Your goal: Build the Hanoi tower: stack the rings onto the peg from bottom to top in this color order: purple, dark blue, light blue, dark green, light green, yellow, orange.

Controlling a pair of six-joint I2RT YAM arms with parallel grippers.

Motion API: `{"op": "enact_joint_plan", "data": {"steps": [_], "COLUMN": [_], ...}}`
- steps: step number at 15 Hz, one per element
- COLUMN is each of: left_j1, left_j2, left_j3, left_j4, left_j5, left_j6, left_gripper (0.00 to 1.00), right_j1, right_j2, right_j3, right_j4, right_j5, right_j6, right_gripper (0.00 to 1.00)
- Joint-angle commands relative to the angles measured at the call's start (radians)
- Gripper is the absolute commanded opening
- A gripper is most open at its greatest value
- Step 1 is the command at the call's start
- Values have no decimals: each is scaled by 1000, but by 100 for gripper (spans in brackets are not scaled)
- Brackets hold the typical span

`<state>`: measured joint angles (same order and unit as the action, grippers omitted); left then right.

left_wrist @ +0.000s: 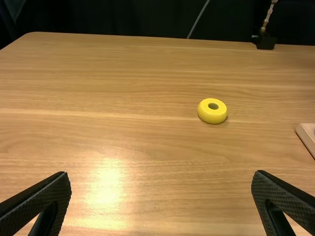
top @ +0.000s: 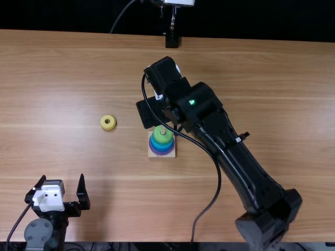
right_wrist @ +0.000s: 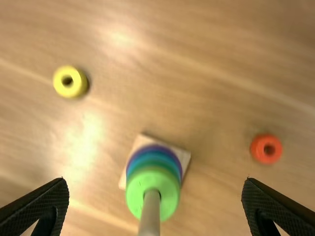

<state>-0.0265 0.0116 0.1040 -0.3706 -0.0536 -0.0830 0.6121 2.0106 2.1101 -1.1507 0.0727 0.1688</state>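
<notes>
Straight to the ring stack (top: 162,149) — light green ring (right_wrist: 170,196) on top, blue and purple below, threaded on the upright peg (right_wrist: 150,214), all on a square wooden base (top: 151,155) near the middle of the counter (top: 261,78). Out to the left, lying flat, the yellow ring (top: 108,122); in the right wrist view, the orange ring (right_wrist: 266,149), well apart from both. Up to the right hand (top: 161,116) — spread wide above the stack, grasping nothing. Over to the near left, the left hand (top: 62,180), also released and empty.
</notes>
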Motion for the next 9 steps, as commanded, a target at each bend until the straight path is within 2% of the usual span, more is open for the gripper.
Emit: {"op": "enact_joint_plan", "data": {"steps": [1,3,6,9], "left_j1": [-9,-9,-9,-9], "left_j2": [-12,-12,-12,-12], "left_j3": [-104,-104,-104,-104], "left_j4": [-79,-79,-79,-79], "left_j5": [-11,-11,-11,-11], "left_j6": [-4,-4,-4,-4], "left_gripper": [100,100,100,100], "right_j1": [-35,-101,-181,-305], "right_j2": [-162,-320,-579,-831], "right_j3": [-78,-271,-610,-906], "right_j4": [25,161,511,789], "right_j5": [19,16,30,32], "right_j6": [-7,-7,-9,-9], "right_gripper": [100,100,100,100]}}
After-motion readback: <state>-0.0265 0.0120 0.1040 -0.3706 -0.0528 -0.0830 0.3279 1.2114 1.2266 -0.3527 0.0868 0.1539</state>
